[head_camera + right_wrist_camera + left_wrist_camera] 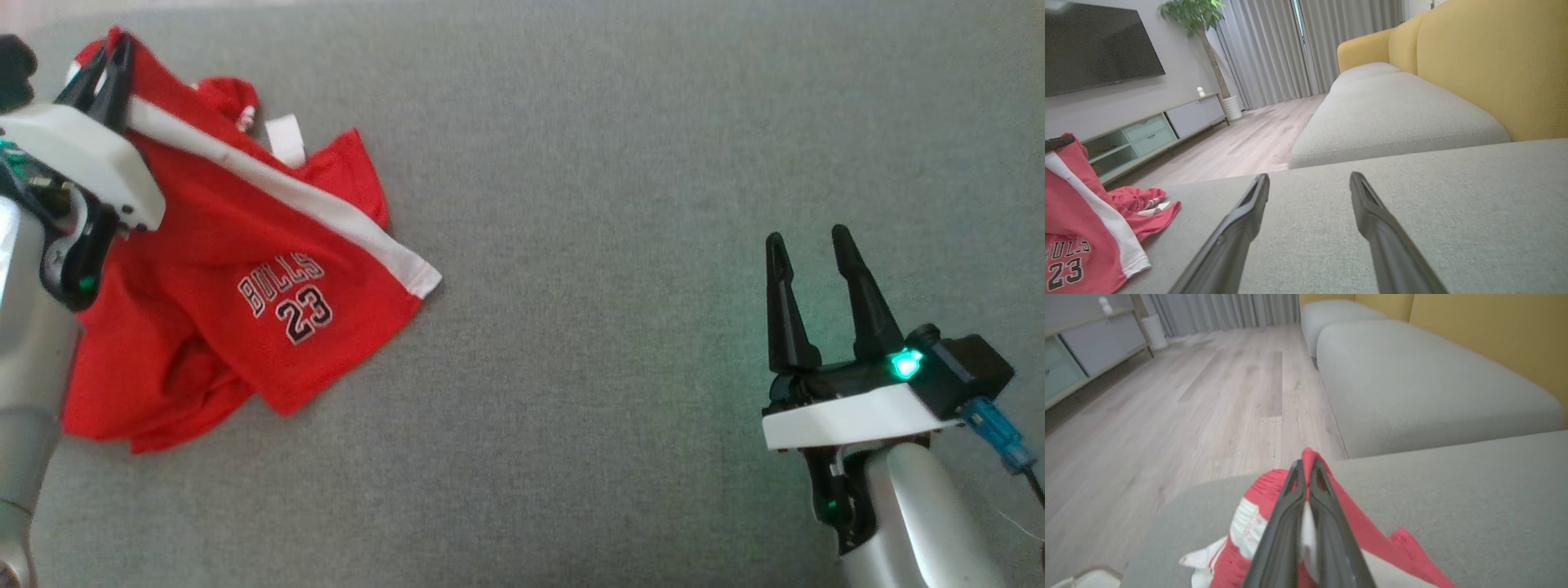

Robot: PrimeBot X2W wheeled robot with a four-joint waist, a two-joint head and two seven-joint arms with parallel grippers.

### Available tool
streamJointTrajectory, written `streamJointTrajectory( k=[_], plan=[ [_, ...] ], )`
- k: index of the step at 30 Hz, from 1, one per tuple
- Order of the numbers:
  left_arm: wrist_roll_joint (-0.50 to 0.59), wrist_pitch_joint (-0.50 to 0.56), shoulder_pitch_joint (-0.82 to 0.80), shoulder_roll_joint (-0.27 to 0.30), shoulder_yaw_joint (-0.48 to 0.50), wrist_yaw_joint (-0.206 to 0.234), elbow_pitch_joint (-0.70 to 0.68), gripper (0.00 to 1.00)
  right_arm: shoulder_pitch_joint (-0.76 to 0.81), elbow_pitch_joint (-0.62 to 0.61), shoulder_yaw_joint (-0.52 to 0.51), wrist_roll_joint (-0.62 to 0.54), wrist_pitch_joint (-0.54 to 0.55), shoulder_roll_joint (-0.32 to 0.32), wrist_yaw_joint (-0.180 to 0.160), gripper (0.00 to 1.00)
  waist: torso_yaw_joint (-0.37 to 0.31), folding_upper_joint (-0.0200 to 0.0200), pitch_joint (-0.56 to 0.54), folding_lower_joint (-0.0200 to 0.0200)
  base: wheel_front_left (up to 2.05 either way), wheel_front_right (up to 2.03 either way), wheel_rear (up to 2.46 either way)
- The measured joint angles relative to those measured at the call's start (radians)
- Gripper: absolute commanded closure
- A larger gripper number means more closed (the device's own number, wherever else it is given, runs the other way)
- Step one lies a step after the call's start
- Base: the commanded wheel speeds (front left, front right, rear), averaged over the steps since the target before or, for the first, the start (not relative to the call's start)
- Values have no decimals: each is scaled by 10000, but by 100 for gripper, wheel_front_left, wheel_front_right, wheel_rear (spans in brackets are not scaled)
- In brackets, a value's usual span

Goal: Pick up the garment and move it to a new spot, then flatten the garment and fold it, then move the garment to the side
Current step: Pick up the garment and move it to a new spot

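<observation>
Because the left gripper [114,51] is clamped on the far edge of the crumpled red-and-white fabric jersey garment [269,286], that edge hangs raised above the grey upholstered sofa cushion [653,163], likely for carrying; the right gripper [808,237], fingers apart, hovers well clear of the garment.

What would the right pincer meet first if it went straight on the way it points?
The way looks free: the right pincer points along the grey cushion, far from the red garment. It may graze the cushion or pass its far edge; depth is unclear.
</observation>
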Motion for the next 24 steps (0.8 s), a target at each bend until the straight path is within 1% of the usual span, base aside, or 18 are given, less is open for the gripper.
streamJointTrajectory(
  k=[3, 9, 13, 16, 18, 20, 22, 24],
  plan=[
    [0, -282, 0, 63, 0, 23, -523, 100, 31, 84, 35, 226, 0, 0, 0, 0, 44, 0, -438, -1, 0, 0, 0],
    [-219, -823, 87, 211, 372, 589, -2220, 100, 305, 188, 146, 527, 0, 0, 0, 0, 65, 0, -1212, -2, 0, 0, 0],
    [-259, -757, 619, 228, 336, 878, -3534, 100, 495, 240, 199, 648, 0, 0, 0, 0, -48, 1, -1464, -3, 0, 0, 0],
    [-261, -583, 1138, 203, 255, 1118, -4263, 100, 490, 230, 184, 690, 0, 2, 0, 0, -238, 0, -1487, 0, 0, 0, 0],
    [-261, -495, 1379, 142, 130, 1256, -4771, 100, 480, 211, 171, 738, 0, 0, 0, 0, -394, 0, -1473, -1, 0, 0, 0],
    [-261, -456, 1433, 84, 33, 1337, -4991, 100, 471, 188, 184, 744, 0, 2, 0, 0, -487, 0, -1458, 0, 0, 0, 0],
    [-261, -408, 1458, -157, -100, 1390, -5331, 100, 428, 130, 192, 746, 0, 2, 0, 0, -699, 0, -1417, 0, 0, 0, 0],
    [-261, -410, 1453, -456, -247, 1534, -5614, 100, 405, 59, 215, 754, 0, 0, 0, 0, -961, 0, -1366, 0, 0, 0, 0]
  ],
)
